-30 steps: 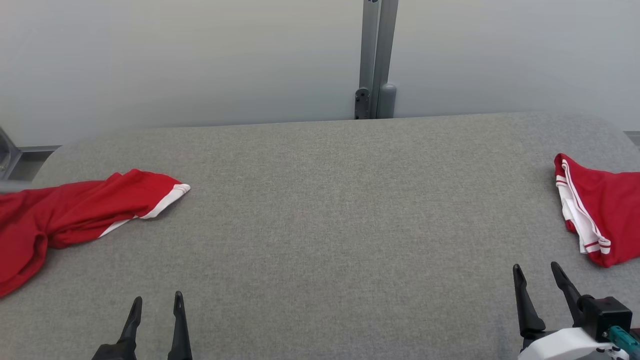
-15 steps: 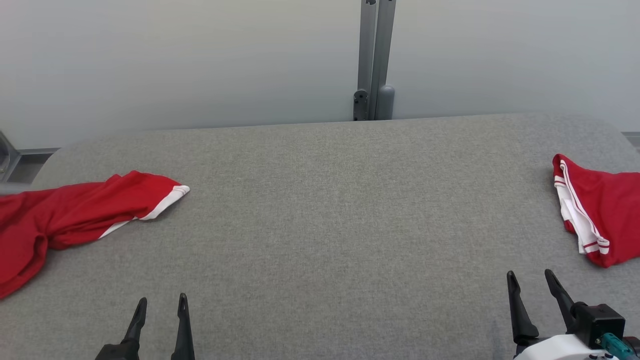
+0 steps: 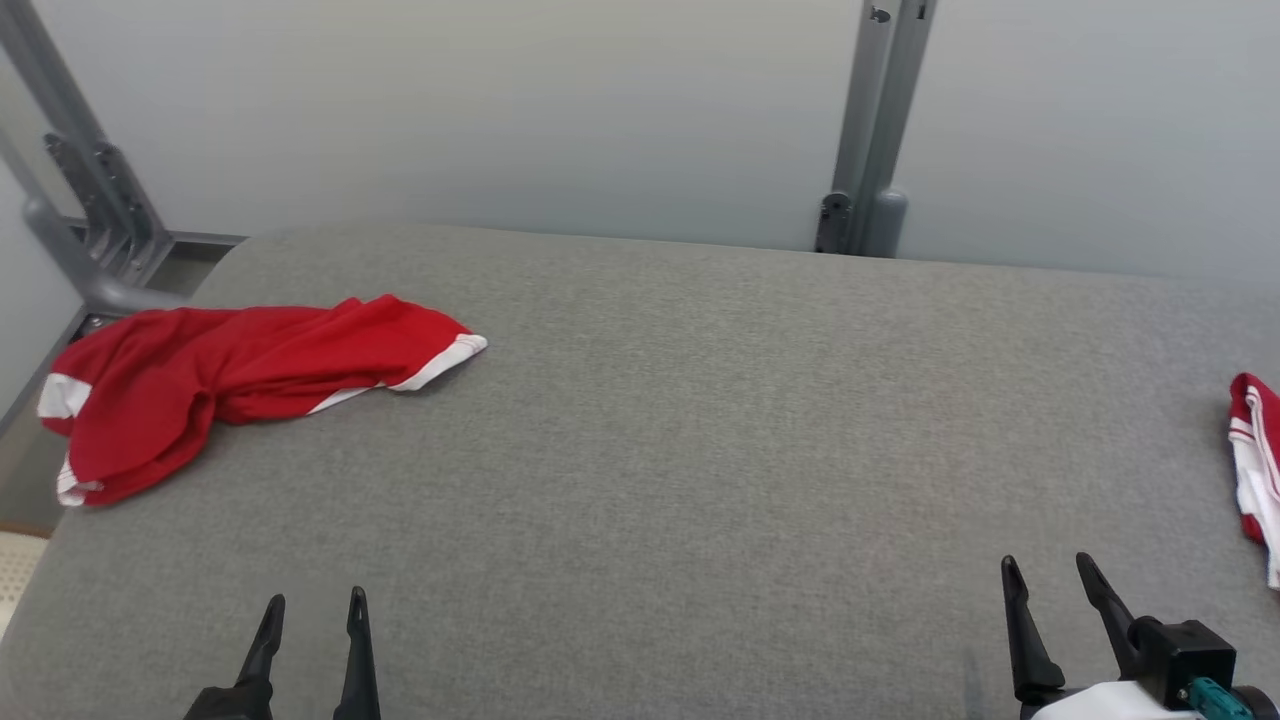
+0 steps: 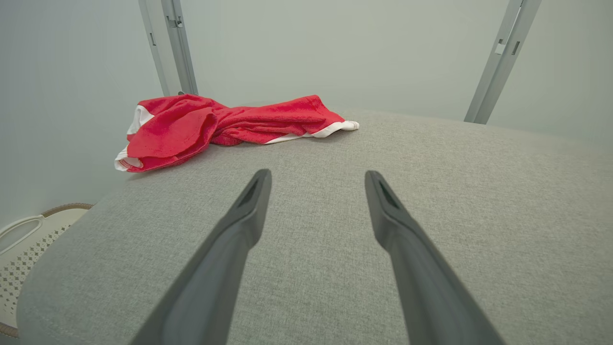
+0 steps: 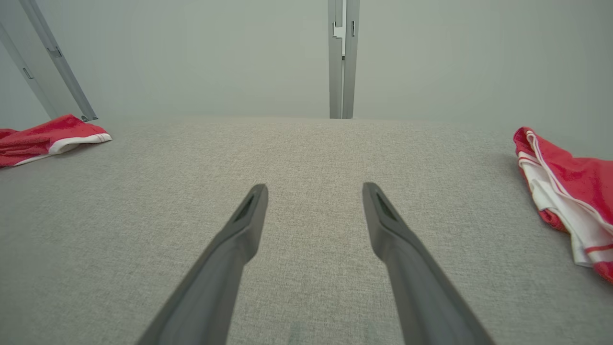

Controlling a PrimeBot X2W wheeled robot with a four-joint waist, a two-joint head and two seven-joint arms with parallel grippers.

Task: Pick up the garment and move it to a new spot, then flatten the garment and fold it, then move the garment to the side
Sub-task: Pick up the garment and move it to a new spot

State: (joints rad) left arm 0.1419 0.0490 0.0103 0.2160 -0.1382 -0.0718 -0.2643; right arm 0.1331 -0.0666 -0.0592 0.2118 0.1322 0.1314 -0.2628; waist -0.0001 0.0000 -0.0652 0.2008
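A crumpled red garment (image 3: pixel 240 370) lies at the grey table's (image 3: pixel 650 450) far left corner (a second garment (image 3: pixel 1255 460) sits at the right edge). The left gripper (image 3: pixel 316 598) and right gripper (image 3: pixel 1045 561) hover near the front, fingers spread, holding nothing.

place: likely a lab test cell | evidence: grey fabric-covered bench (image 3: pixel 700 450); bare pale wall (image 3: pixel 500 100); metal frame posts (image 3: pixel 878 110)

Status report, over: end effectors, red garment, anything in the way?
Left end effector and right end effector open, empty. Crumpled red garment lies far left on grey table, untouched. Nothing between; second red garment at right edge.
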